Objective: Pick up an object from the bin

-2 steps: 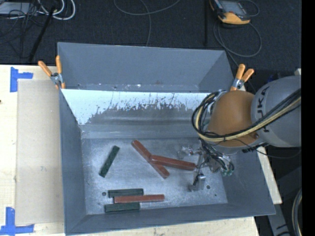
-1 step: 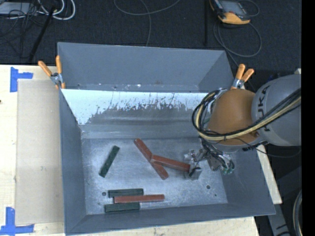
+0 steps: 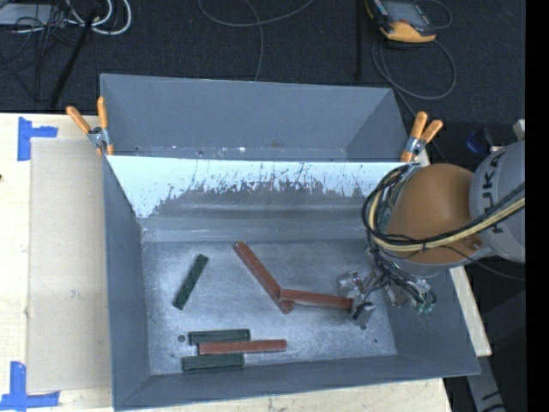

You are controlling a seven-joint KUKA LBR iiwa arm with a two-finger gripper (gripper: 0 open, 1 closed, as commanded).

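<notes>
Likely grasp step: gripper (image 3: 360,305) at brown bar's (image 3: 313,299) right end, closure cannot be told; next, clamp and lift

The arm (image 3: 508,197) reaches in from the right, its wrist under a rounded orange cover (image 3: 433,209) looped with black and yellow cables (image 3: 376,211). Below it the end effector (image 3: 364,304) hangs low, pointing down and leftward.

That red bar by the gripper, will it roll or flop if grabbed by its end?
The red bar looks straight and flat-sided, so probably stiff and unlikely to roll. Gripped at its end by the gripper, it may tilt.
</notes>
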